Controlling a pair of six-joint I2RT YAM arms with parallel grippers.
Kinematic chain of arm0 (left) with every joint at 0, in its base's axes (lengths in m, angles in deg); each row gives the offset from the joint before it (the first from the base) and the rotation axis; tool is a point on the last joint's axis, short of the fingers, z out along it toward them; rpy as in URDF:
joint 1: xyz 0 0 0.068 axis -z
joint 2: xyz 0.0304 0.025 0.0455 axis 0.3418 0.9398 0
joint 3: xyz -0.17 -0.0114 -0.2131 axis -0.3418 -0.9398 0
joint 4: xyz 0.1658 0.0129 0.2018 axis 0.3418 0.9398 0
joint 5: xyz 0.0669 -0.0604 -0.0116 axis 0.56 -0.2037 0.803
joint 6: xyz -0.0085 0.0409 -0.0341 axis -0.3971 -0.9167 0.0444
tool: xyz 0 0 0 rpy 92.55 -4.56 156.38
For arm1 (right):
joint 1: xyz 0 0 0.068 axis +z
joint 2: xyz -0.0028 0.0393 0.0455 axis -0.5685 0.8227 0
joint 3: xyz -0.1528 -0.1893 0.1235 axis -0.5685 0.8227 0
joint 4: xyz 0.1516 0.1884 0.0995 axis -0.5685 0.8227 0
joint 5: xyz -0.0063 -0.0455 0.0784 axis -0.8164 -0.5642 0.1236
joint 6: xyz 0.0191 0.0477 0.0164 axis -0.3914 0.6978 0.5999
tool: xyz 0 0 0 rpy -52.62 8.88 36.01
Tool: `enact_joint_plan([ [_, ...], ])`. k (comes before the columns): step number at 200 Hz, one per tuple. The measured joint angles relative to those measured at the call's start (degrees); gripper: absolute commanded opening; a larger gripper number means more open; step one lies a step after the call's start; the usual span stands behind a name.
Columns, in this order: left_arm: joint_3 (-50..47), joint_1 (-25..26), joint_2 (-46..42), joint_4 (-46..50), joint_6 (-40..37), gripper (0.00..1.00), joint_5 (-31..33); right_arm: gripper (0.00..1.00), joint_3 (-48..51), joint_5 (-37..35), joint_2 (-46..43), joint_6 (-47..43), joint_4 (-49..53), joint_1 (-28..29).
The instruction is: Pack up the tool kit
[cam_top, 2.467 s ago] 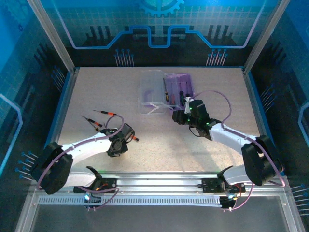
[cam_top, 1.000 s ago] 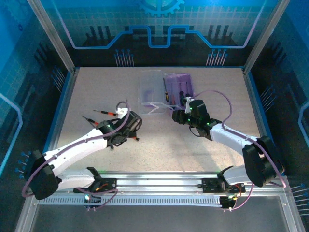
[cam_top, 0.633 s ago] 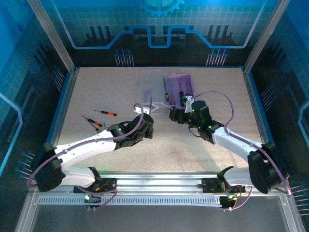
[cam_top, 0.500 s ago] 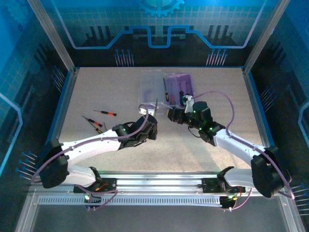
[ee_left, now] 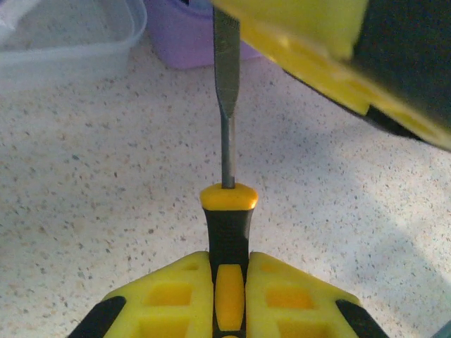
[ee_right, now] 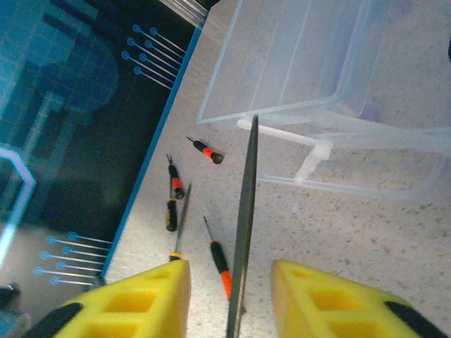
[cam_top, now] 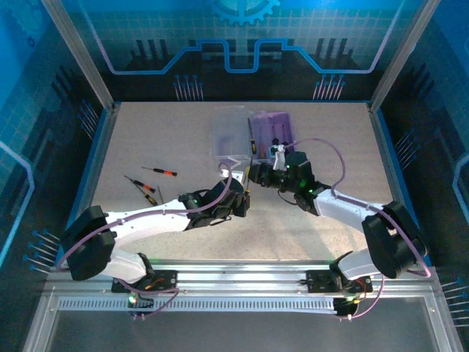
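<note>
Two grippers meet at the middle of the speckled table (cam_top: 146, 132), just short of the tool kit (cam_top: 256, 117). The left gripper (ee_left: 229, 271) has its yellow pads pressed tight on the yellow-black handle of a slim screwdriver (ee_left: 227, 211), and the blade points away toward 12 o'clock. The right gripper (ee_right: 231, 274) sits at the left one's 1 o'clock. Its jaws are parted either side of that blade, with a gap showing on both sides of the metal. The kit lies open at 12 o'clock from the pair, with the purple base (cam_top: 282, 121) on the right. The clear lid (cam_top: 229, 132) is folded out flat at the base's 9 o'clock. Over at the table's 9 o'clock, well apart from the grippers, several loose screwdrivers (cam_top: 160, 170) lie scattered.
</note>
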Motion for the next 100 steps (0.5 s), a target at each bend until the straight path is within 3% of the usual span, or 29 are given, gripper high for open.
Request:
enact_joint_plan([
  [27, -0.3, 0.1, 0.0, -0.1, 0.2, 0.00, -0.3, 0.20, -0.1, 0.3, 0.9, 1.7, -0.9, -0.2],
  [100, -0.3, 0.1, 0.0, -0.5, 0.5, 0.00, -0.4, 0.18, -0.9, 1.5, 1.2, 2.0, -0.3, -0.8],
])
